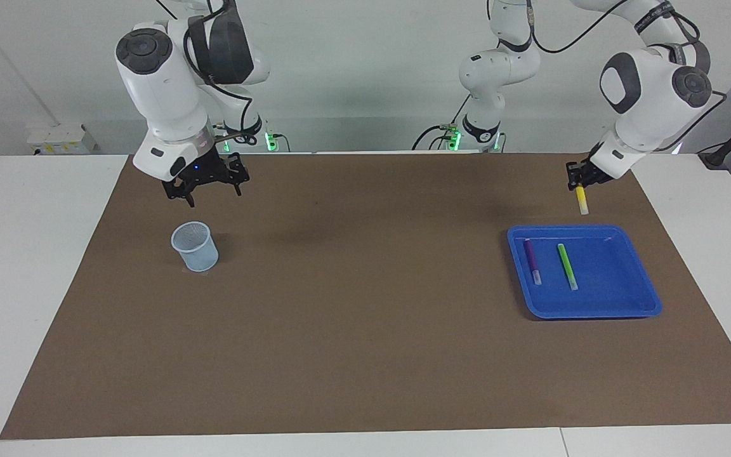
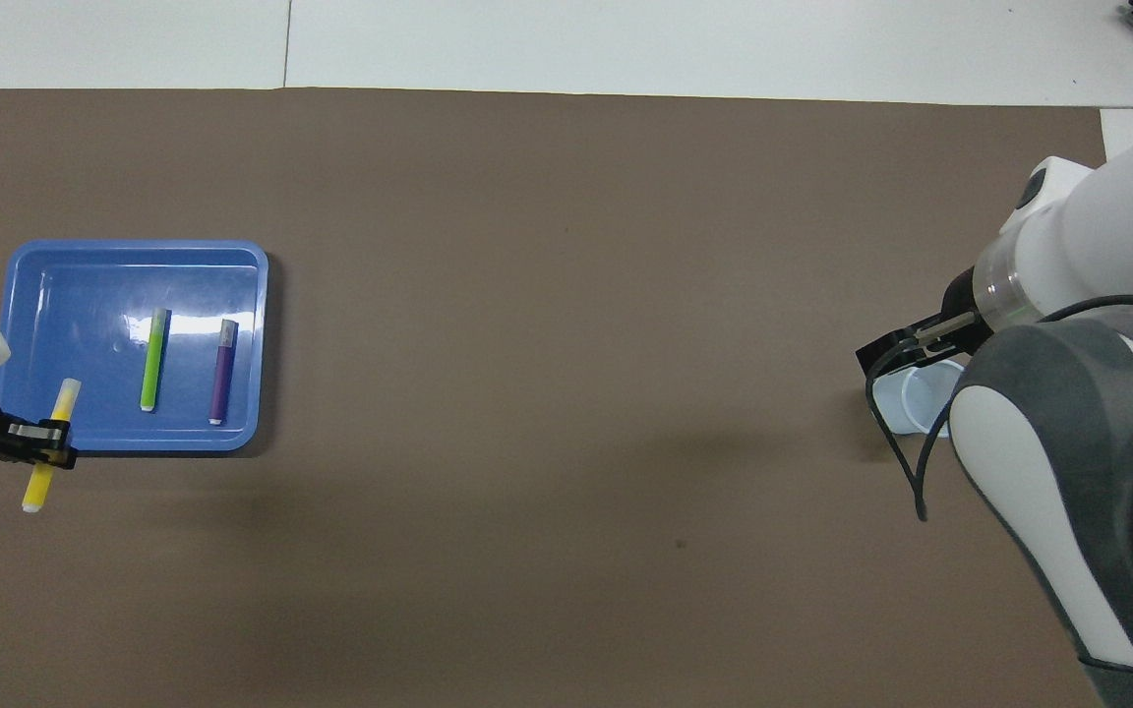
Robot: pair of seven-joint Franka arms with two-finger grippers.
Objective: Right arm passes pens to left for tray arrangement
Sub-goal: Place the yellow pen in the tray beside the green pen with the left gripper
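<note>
My left gripper [image 1: 579, 182] [image 2: 45, 444] is shut on the yellow pen [image 1: 582, 201] [image 2: 47, 447], held in the air over the edge of the blue tray [image 1: 641, 273] [image 2: 85, 265] that lies toward the robots. The pen hangs tilted, its pale tip down. A purple pen [image 1: 532, 260] [image 2: 221, 371] and a green pen [image 1: 566, 266] [image 2: 152, 359] lie side by side in the tray. My right gripper [image 1: 207, 188] hangs open and empty over the mat, above the mesh cup.
A small pale blue mesh cup [image 1: 195, 246] [image 2: 906, 398] stands upright on the brown mat [image 1: 365, 317] toward the right arm's end. In the overhead view the right arm's body covers part of that cup.
</note>
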